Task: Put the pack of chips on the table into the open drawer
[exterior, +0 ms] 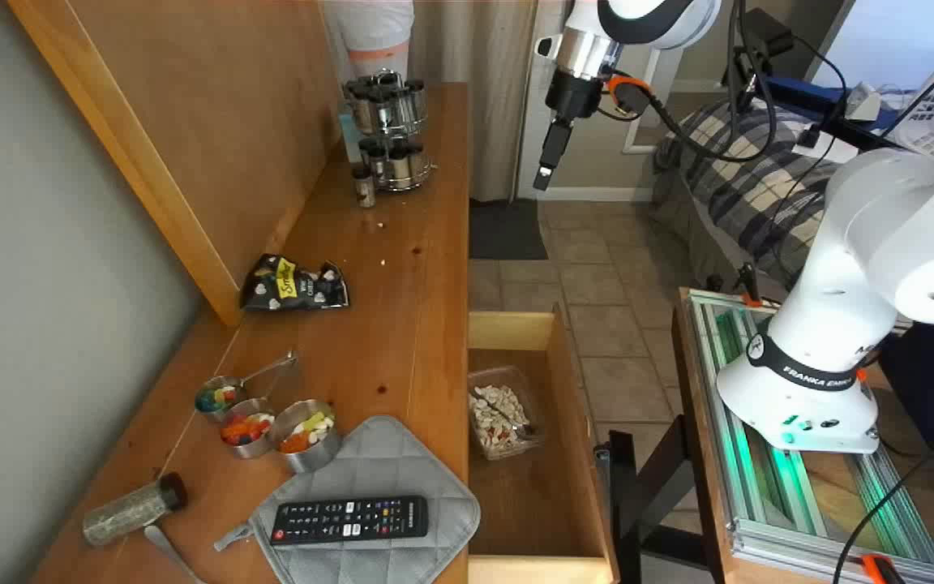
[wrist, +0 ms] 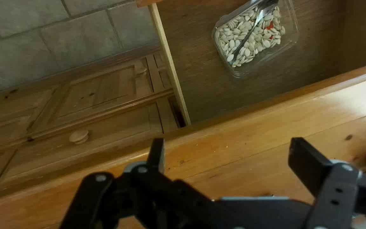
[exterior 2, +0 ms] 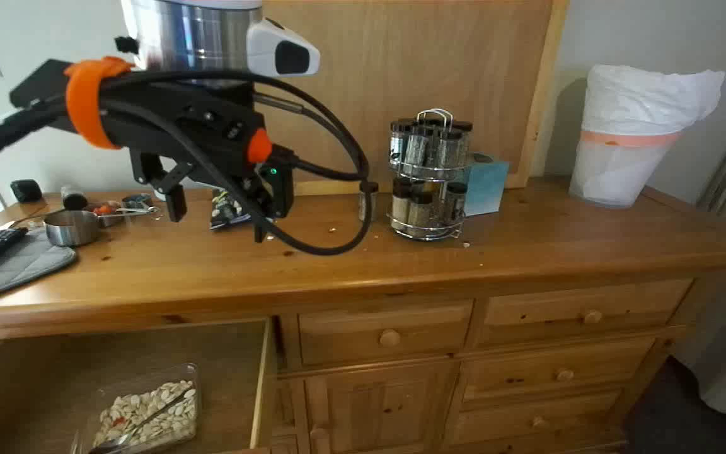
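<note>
On the table (exterior: 402, 332) lies the pack (exterior: 294, 284), the drawer (exterior: 516, 507) below is pulled out, and the gripper (wrist: 227, 144) is spread wide.

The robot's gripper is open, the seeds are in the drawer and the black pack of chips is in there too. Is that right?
Not quite: the black pack of chips isn't in the drawer; it's on the wooden countertop, as both exterior views show. The rest is right: the gripper is open and the seeds are in the drawer.
</note>
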